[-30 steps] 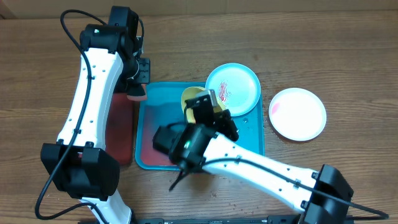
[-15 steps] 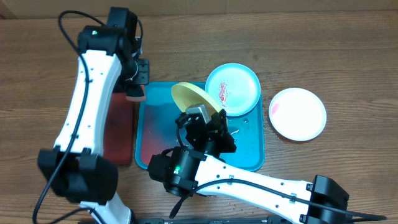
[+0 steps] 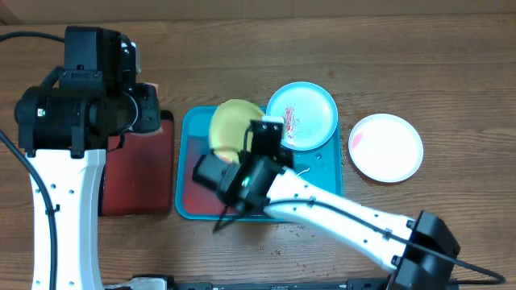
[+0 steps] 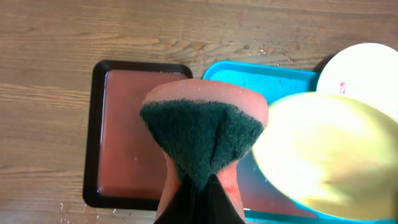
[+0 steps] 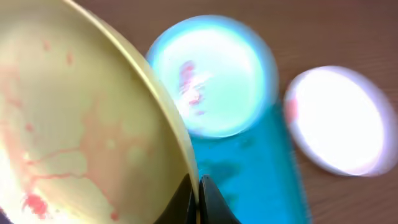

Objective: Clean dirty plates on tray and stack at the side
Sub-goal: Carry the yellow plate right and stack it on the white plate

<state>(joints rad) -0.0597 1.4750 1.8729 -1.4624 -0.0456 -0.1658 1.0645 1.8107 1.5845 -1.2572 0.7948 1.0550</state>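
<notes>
Wood-grain desk (image 3: 419, 56) fills the scene, with a turquoise tray (image 3: 326, 187) at its centre as two white robot arms work over it. The right end effector (image 5: 198, 200) is clamped on the rim of the yellow-green plate (image 5: 74, 124), its two dark fingers pinching the edge between them. That plate is held tilted above the far-left part of the tray, and pale red sauce streaks run across its face in the right wrist view.

The light blue plate (image 3: 301, 115) lies over the tray's far-right corner, partly past the rim, with a red smear near its middle. The white plate (image 3: 385, 147) sits flat on the desk to the right of the tray, apart from it, with a faint pink stain along the edge nearest the tray.

The left end effector (image 4: 199, 190) grips a sponge (image 4: 204, 130), orange-pink with a dark green scouring face, squeezed narrow at the fingers and flaring wider beyond them. It hangs above the left rim of the turquoise tray, where a dark red tray (image 4: 124, 137) with a black rim lies just beside it. Small crumbs dot the desk along the tray's near edge.
</notes>
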